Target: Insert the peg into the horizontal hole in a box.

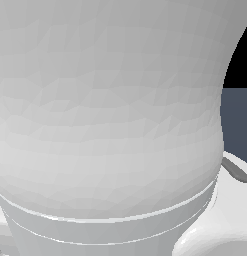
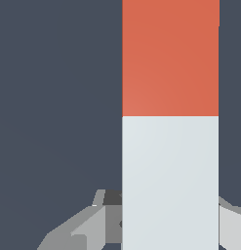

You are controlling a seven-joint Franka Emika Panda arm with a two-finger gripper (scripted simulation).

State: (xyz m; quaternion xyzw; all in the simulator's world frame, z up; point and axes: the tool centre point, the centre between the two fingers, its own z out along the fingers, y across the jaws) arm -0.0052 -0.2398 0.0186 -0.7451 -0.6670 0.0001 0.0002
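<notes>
In the wrist view the peg (image 2: 170,122) stands right of the frame's middle as a wide bar. Its orange-red half (image 2: 170,56) lies farther from the gripper and its pale grey-white half (image 2: 170,180) lies between the fingers. My gripper (image 2: 167,201) stands astride the pale half, with a grey finger (image 2: 100,222) against one side and the other finger (image 2: 231,222) against the opposite side, shut on it. The box and its hole are out of view in both views.
The exterior view is almost wholly blocked by the arm's white body (image 1: 105,115), very close to the camera. Only a strip of dark grey floor (image 1: 236,122) shows at the exterior view's right. Behind the peg, the wrist view shows plain dark grey floor (image 2: 53,97).
</notes>
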